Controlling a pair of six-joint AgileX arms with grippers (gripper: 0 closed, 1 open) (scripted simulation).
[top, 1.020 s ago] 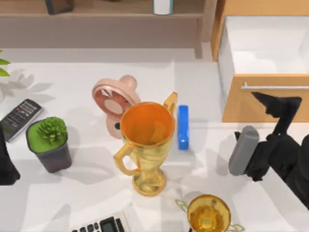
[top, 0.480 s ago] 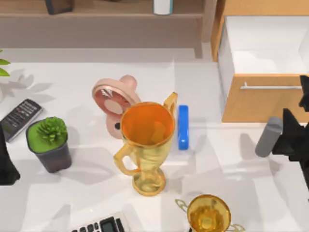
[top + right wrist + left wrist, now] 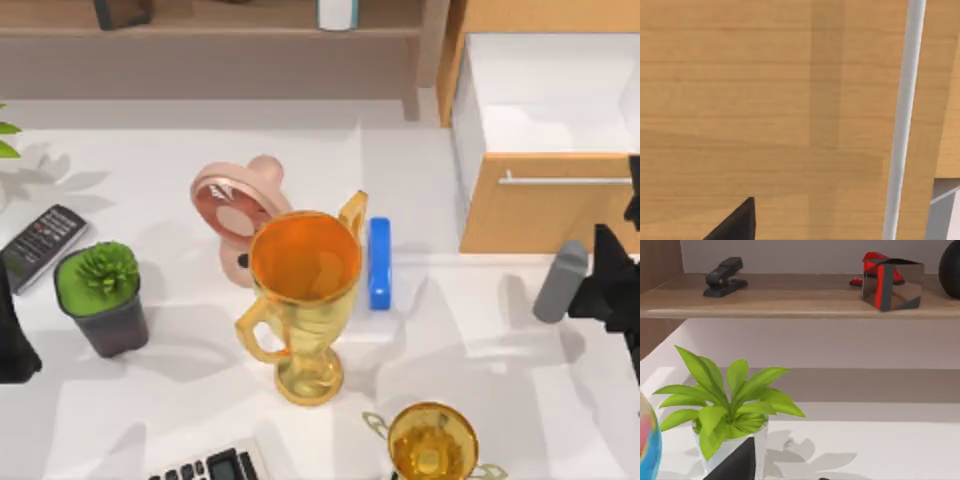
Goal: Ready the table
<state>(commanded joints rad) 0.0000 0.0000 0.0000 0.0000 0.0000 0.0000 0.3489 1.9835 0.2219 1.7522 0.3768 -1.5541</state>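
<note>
Two arms sit at the frame edges. The right tool (image 3: 612, 280), at right edge, touches a grey cylinder (image 3: 558, 282); grip state indeterminate. Left arm (image 3: 12, 340) parked at left edge. The white desk (image 3: 480, 400) spans the lower frame.

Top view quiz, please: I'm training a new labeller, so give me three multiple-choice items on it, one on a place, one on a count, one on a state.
1. Where does the blue bar lie?
A. right of the large trophy
B. inside the drawer
C. on the shelf

2. How many gold trophies stand on the table?
A. one
B. two
C. four

3. In what state is the drawer?
A. pulled open
B. pushed shut
C. lying on the table

Answers:
1. A: it lies right of the large trophy, on the white top.
2. B: the large one and a smaller trophy at the near edge.
3. A: its white inside shows behind the wooden front.
</note>
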